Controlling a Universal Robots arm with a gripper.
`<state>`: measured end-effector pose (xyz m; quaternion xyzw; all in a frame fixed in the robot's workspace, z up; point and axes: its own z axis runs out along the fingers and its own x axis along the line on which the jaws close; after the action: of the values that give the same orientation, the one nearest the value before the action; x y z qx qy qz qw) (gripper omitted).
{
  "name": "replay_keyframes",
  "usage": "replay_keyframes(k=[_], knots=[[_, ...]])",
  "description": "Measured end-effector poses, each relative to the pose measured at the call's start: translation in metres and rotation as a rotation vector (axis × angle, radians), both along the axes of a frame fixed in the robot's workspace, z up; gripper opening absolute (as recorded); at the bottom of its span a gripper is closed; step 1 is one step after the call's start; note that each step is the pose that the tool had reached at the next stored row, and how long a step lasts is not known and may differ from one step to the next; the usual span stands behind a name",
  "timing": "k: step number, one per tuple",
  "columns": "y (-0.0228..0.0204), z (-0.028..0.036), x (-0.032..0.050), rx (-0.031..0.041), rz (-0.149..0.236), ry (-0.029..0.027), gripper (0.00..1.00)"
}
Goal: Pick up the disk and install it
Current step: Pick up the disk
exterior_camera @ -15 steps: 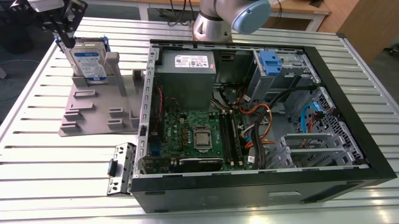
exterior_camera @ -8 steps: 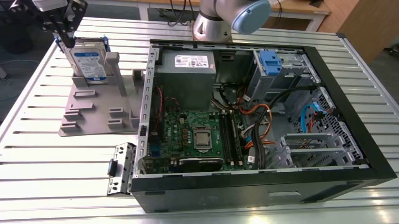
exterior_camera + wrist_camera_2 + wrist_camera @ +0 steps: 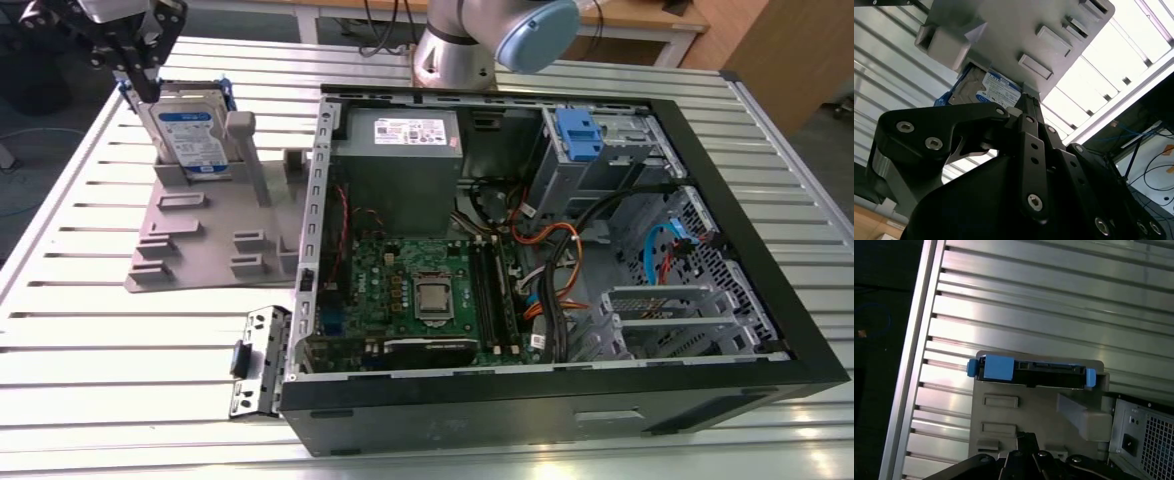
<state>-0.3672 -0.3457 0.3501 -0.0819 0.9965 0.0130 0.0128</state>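
Slatted metal table (image 3: pixel 80 330), with an open computer case (image 3: pixel 534 415) taking up most of it. The disk (image 3: pixel 191 135) stands upright in a grey holder (image 3: pixel 200 235) near the table's far corner, beside the case. Gripper (image 3: pixel 138 78) is just above the disk; it's fully shut. First wrist view shows the disk's blue-framed top edge, second wrist view its label.

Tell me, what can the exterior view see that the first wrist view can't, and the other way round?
The exterior view adds the open computer case, its green board and orange cables, and the label side of the disk. The first wrist view adds the disk's narrow top edge and a power socket on a grey box. Both share the disk standing in its grey holder on the slatted table, with the gripper close by.
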Motion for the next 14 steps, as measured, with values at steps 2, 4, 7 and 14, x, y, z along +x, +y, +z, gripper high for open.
replay_keyframes(k=[2, 4, 7, 14], knots=[[0.0000, 0.0000, 0.0000, 0.0000, 0.014, 0.0001, 0.10], [0.0000, 0.0000, 0.0000, 0.0000, 0.028, 0.0000, 0.10], [0.0000, 0.0000, 0.0000, 0.0000, 0.051, 0.0000, 0.10], [0.0000, 0.0000, 0.0000, 0.0000, 0.106, -0.0001, 0.10]])
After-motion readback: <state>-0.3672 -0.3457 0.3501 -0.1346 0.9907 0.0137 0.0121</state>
